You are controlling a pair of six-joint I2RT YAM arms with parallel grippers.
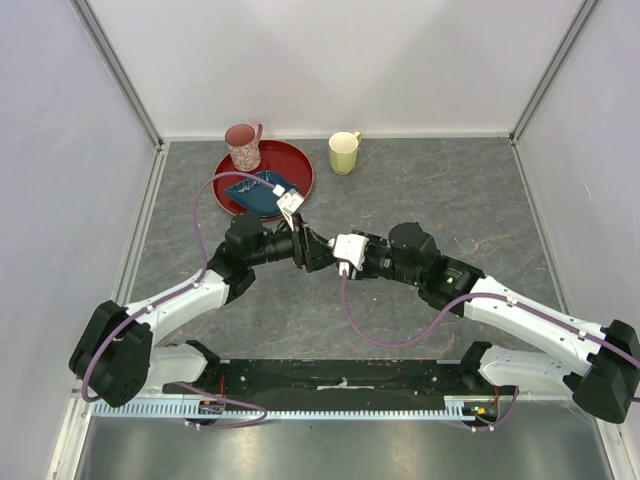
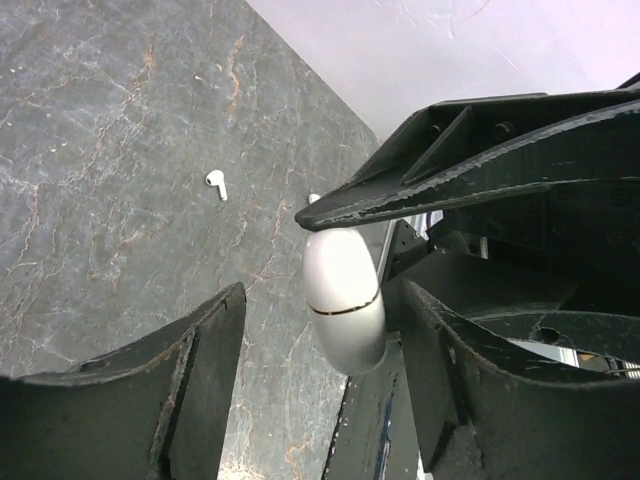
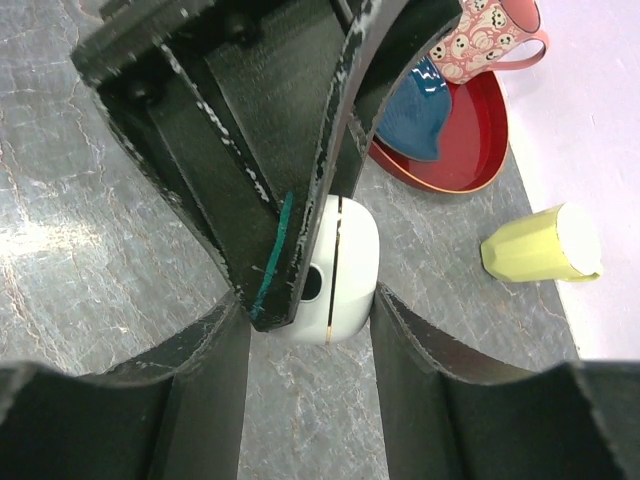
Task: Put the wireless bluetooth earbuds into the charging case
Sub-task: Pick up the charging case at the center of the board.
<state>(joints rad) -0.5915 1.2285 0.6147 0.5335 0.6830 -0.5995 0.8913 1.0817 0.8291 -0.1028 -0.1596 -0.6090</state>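
The right hand (image 3: 310, 300) pinched the charging case (image 3: 355, 260) between its two fingers, over the middle of the grey surface (image 1: 450, 200). The left hand (image 2: 322, 290) faced it with fingers spread around the case, and bare surface showed in the gap on one side. One earbud (image 2: 216, 184) lay loose on the surface, apart from both hands. Far left sat a red tray (image 1: 305, 160) carrying a pink mug (image 1: 243, 146). A yellow mug (image 1: 343, 152) stood just right of it.
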